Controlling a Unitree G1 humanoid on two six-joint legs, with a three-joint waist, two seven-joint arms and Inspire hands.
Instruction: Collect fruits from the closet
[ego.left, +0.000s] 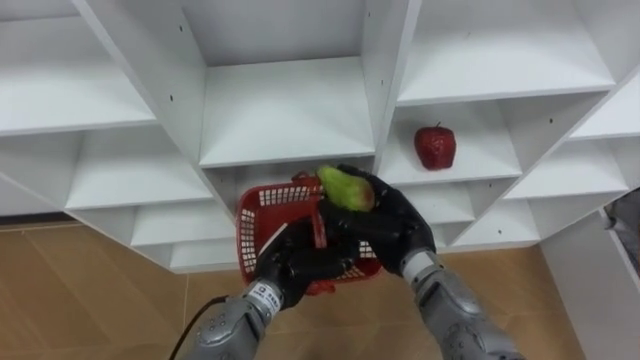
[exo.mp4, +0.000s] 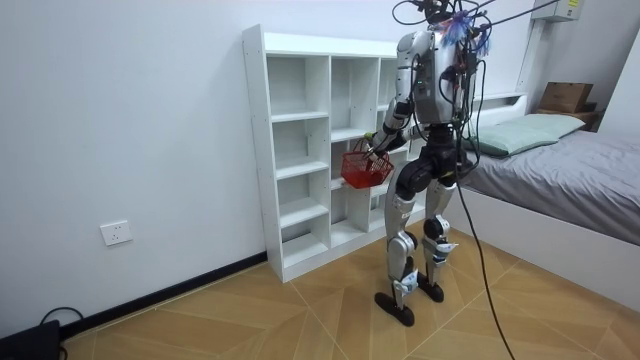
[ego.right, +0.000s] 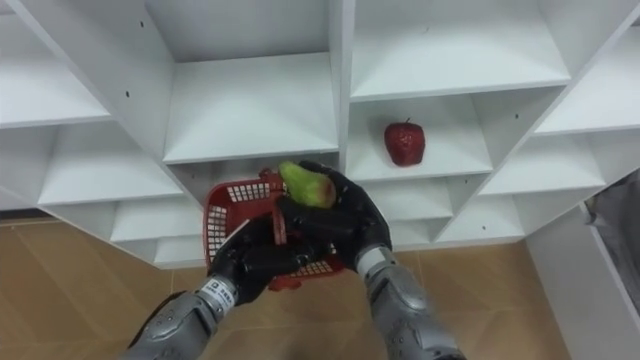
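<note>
My right hand is curled round a green fruit with a reddish patch, holding it just above the red plastic basket. My left hand grips the basket's handle from below and holds the basket in front of the white closet. A red apple sits on a shelf in the closet's right column, above and right of my right hand. In the room view I stand upright facing the closet with the basket at waist height.
The closet's other compartments around the apple hold nothing I can see. Wooden floor lies below. In the room view a bed stands behind me at the right, and a white wall runs left of the closet.
</note>
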